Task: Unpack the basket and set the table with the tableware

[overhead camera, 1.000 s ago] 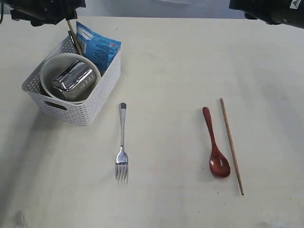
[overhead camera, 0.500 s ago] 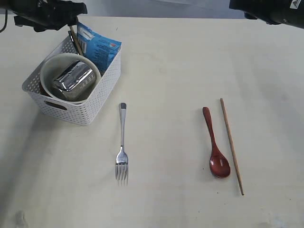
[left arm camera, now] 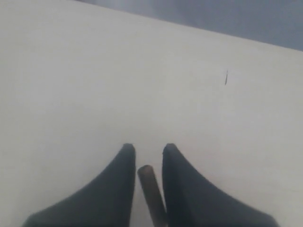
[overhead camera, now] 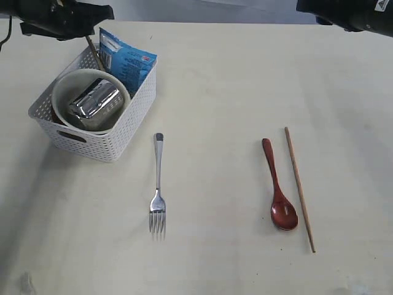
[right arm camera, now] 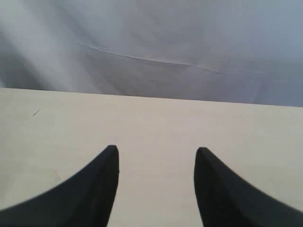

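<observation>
The white basket (overhead camera: 104, 144) stands at the back left of the table (overhead camera: 221, 80). It holds the cream bowl (overhead camera: 60, 89) with the steel cup (overhead camera: 93, 104) lying in it. A wooden chopstick (overhead camera: 95, 55) leans at the basket's back corner, and my left gripper (overhead camera: 89, 32) is closing on its top end. In the left wrist view that chopstick's end (left arm camera: 151, 189) sits between the jaws of my left gripper (left arm camera: 146, 147). A steel fork (overhead camera: 158, 184), the dark red spoon (overhead camera: 279, 190) and another chopstick (overhead camera: 299, 187) lie on the table. My right gripper (right arm camera: 156, 150) is open and holds nothing. Knife and plate are hidden.
A blue snack packet (overhead camera: 126, 61) stands upright in the basket's back right corner, beside the leaning chopstick. The right arm (overhead camera: 344, 12) hangs at the back right edge of the exterior view, above the table.
My left gripper has come lower over the basket's back corner, further down the chopstick's top end. Things on the table and the right arm have not moved.
</observation>
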### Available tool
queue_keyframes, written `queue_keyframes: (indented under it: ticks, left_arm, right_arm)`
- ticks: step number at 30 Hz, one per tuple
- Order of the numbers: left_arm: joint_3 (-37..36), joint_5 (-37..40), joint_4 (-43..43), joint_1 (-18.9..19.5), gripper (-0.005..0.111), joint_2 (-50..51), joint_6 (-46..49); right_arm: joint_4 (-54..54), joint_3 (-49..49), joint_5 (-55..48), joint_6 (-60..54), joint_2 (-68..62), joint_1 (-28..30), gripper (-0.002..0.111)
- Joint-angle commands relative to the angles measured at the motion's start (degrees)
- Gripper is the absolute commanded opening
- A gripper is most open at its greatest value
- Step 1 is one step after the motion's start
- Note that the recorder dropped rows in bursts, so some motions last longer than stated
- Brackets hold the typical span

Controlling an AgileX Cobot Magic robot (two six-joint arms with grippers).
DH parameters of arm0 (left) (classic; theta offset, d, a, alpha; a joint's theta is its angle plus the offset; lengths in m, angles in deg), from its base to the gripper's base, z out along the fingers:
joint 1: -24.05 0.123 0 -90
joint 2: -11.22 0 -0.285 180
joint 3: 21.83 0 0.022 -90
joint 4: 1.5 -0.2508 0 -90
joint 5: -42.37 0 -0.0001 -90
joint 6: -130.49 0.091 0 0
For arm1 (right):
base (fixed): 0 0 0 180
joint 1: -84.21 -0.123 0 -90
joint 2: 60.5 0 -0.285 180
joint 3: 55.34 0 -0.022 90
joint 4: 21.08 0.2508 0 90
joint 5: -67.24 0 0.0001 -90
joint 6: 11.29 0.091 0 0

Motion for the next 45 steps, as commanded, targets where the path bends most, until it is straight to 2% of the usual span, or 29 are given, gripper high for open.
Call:
queue_keyframes:
  ticks: [1,2,14,22,31,36,39,45]
  left_arm:
    - [-0.27,-0.27,-0.23,-0.08,0.003,-0.06,-0.17]
    - [-0.27,-0.27,-0.23,-0.08,0.0,-0.06,-0.17]
    - [-0.27,-0.27,-0.23,-0.08,0.0,-1.5,-0.23]
    - [-0.27,-0.27,-0.23,-0.08,0.0,-9.12,-0.11]
    - [-0.27,3.41,-0.12,-0.56,0.0,-18.13,-0.02]
    - [-0.27,4.07,-0.12,-4.04,0.0,-20.32,0.28]
    - [-0.27,4.07,-0.12,-6.99,0.0,-21.88,0.28]
    - [-0.27,6.01,-0.12,-11.03,0.0,-24.21,0.28]
  right_arm:
    - [-0.48,-0.46,0.29,-0.43,-0.05,0.35,0.048]
    - [-0.48,-0.46,0.29,-0.43,-0.05,0.35,0.048]
    - [-0.48,-0.46,0.29,-0.43,-0.05,0.35,0.048]
    - [-0.48,-0.46,0.41,-0.43,-0.05,0.35,0.048]
    - [-0.59,-0.46,0.41,-0.43,-0.05,0.07,0.048]
    - [-0.7,-0.46,2.16,-0.95,-0.05,-5.34,0.048]
    - [-0.7,-0.46,4.98,-3.5,-0.05,-12.07,0.048]
    - [-0.7,-0.46,9.54,-3.47,-0.05,-21.56,0.048]
